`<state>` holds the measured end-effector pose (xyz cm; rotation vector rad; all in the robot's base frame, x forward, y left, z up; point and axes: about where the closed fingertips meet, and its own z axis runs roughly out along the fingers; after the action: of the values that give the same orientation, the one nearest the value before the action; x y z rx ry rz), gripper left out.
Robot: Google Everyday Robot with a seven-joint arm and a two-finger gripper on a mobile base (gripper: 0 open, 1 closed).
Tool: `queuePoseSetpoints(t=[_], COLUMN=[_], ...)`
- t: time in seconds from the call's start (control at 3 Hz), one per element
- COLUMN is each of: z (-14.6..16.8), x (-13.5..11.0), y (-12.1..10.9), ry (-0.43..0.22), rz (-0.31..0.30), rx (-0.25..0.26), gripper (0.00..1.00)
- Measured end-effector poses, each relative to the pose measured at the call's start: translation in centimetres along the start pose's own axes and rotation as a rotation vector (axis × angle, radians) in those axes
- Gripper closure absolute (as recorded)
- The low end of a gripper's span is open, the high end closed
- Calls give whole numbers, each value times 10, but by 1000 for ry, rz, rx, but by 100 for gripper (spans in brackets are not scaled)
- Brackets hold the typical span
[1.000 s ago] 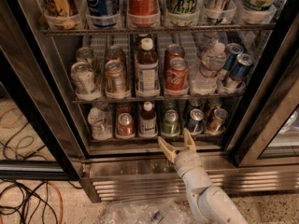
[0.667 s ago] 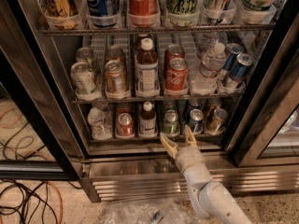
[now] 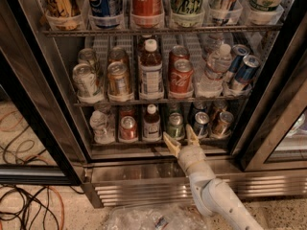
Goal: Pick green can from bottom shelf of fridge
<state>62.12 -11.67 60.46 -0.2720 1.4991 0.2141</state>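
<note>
We found the green can (image 3: pixel 175 125) standing upright at the front of its lane on the bottom shelf (image 3: pixel 120 146) of the fridge (image 3: pixel 144 188), between a brown bottle (image 3: pixel 152 122) and a dark can (image 3: pixel 201 123). Our gripper (image 3: pixel 179 138) hovered just in front of it at the shelf lip, fingers spread wide and holding nothing. We judged the approach nearly done; reaching in, closing on the can and lifting it out were left.

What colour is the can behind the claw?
Green; camera view. The can stands just behind the gripper.
</note>
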Motion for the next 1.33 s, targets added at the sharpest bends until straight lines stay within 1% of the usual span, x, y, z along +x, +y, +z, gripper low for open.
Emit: queuePoseSetpoints(t=[0.67, 1.33], z=[25, 47], x=[1, 1], y=[-2, 3], ry=[-3, 0], rz=[3, 4], rx=[-8, -15], gripper=[37, 33])
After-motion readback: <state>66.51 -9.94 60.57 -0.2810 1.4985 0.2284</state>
